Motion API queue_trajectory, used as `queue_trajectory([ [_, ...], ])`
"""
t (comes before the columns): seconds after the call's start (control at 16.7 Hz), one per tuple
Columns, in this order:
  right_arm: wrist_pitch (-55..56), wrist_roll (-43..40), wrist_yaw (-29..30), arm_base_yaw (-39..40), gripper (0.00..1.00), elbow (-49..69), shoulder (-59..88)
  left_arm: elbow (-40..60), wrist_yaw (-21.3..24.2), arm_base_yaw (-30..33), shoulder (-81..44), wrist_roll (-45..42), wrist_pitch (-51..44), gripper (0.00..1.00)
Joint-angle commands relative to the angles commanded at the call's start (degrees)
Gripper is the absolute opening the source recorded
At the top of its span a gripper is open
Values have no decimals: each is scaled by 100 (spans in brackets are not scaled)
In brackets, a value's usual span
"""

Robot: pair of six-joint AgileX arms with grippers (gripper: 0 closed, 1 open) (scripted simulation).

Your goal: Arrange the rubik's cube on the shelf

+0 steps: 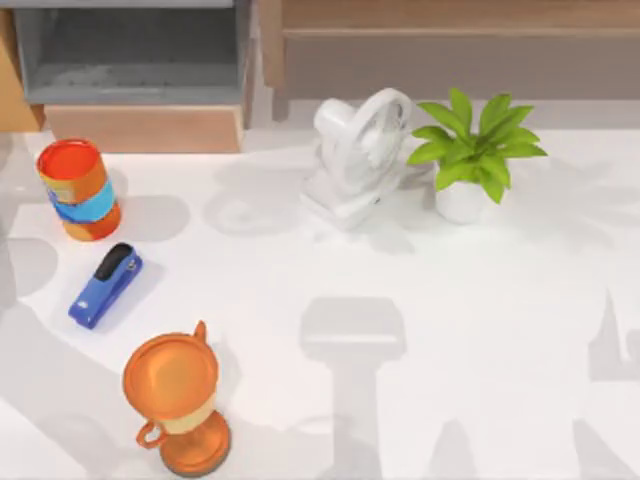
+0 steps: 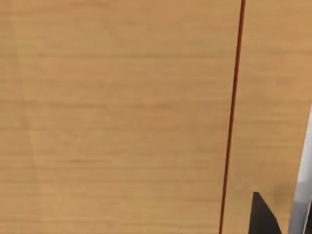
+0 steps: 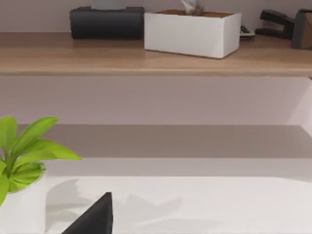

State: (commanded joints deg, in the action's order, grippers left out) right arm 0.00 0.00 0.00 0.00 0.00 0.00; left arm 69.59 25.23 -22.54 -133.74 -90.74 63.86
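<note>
White table (image 1: 420, 330): fan (image 1: 357, 155) beside potted plant (image 1: 472, 160), under shelf (image 1: 450, 15).

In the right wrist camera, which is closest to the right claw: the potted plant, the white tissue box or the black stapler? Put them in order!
1. Potted plant, on the table beside the right claw.
2. White tissue box, up on the shelf.
3. Black stapler, farther along the shelf.

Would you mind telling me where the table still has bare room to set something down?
The widest free patch on the table lies right of the trophy, in front of the fan and potted plant. The left side is crowded: can, stapler, trophy.
</note>
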Motion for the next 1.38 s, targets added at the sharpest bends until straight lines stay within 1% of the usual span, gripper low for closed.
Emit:
queue_trajectory([
  [0.54,0,0,0,0,100,0,0,-26,12,-23,-35,30,-39,0],
  [0.66,0,0,0,0,100,0,0,-240,75,-79,94,37,92,0],
  [0.9,0,0,0,0,100,0,0,-1221,278,-315,486,30,549,0],
  [1.02,0,0,0,0,100,0,0,-1527,373,-403,641,18,743,0],
  [1.38,0,0,0,0,100,0,0,-1591,400,-421,657,9,790,0],
])
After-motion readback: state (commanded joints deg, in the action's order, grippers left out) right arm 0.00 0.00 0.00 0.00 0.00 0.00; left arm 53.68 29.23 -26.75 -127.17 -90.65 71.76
